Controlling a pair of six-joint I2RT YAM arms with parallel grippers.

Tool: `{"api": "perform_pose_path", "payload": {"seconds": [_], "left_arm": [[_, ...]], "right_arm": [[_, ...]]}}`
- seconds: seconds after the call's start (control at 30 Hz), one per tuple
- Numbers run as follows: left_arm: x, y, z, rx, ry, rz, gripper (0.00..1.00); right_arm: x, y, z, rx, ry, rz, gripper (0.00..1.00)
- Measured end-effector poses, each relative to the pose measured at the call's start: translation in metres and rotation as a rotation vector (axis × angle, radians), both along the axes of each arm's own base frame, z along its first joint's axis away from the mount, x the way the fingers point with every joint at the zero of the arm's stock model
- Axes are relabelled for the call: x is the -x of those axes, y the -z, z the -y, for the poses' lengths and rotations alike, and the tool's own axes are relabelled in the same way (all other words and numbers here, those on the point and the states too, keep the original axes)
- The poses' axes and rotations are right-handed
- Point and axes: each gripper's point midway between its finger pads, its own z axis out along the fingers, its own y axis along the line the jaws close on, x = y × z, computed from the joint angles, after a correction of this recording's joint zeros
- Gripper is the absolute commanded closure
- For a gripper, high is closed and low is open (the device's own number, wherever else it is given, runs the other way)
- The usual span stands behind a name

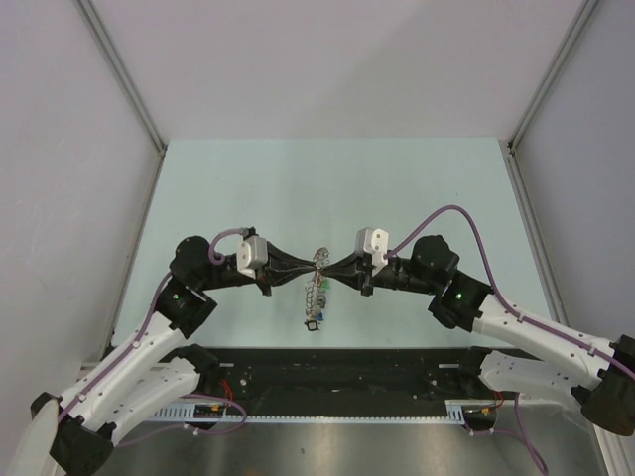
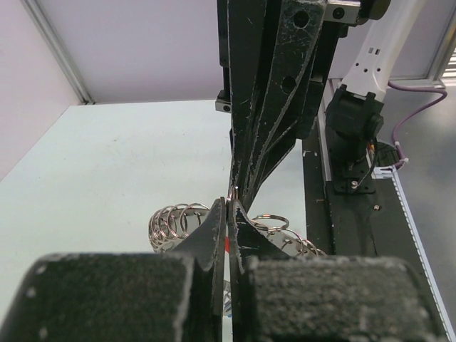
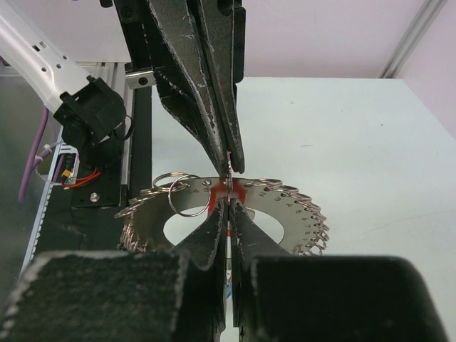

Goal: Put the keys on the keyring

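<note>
Both arms meet nose to nose over the middle of the desk (image 1: 248, 188), a bit closer to its near edge than the far one. The left gripper (image 1: 310, 268) comes in from the left side and the right gripper (image 1: 331, 268) from the right, with their tips basically touching each other.

Both pairs of fingers are pressed fully together, no gap on either. From the right wrist, its own fingers (image 3: 206, 235) pinch in right at the rim of the keyring (image 3: 285, 206), and the left one's tips come down on the same spot from the other side.

The key's red tag (image 3: 214, 191) sits exactly at that meeting point on the rim, with red peeking out on both sides of the right fingertips. Honestly can't tell which gripper has hold of it, or whether either is gripping the ring itself.

From above, the keyring trails from the tips toward the near edge. Little rings (image 2: 174, 222) fringe it all round. Can't say if it's resting on the desk.
</note>
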Motion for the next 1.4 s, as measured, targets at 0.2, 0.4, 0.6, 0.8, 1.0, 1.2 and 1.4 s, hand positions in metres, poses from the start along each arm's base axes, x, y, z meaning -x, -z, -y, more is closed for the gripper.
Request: {"api": "perform_pose_path", "payload": {"seconds": [0.2,0.4,0.6,0.8,1.0,1.2,1.4], "left_arm": [[-0.001,0.003,0.001,-0.024,-0.013,-0.004,1.00],[-0.002,0.008,0.003,-0.047,-0.012,-0.010,1.00],[-0.001,0.009,0.003,-0.061,-0.012,-0.008,1.00],[-0.003,0.009,0.004,-0.073,-0.018,-0.005,1.00],[-0.004,0.011,0.004,-0.091,-0.024,-0.009,1.00],[-0.008,0.027,0.004,-0.139,-0.041,-0.055,1.00],[-0.009,0.033,0.003,-0.158,-0.055,-0.082,1.00]], "right_arm": [[-0.001,0.003,0.001,0.013,0.030,-0.009,1.00],[-0.002,0.003,0.003,0.017,0.051,-0.008,1.00],[-0.002,0.003,0.003,0.021,0.058,-0.007,1.00],[-0.003,0.003,0.004,0.021,0.069,-0.005,1.00],[-0.002,-0.002,0.007,0.010,0.078,0.005,1.00],[0.000,-0.013,0.008,-0.018,0.075,0.028,1.00],[0.000,-0.026,0.006,-0.046,0.069,0.050,1.00]]}}
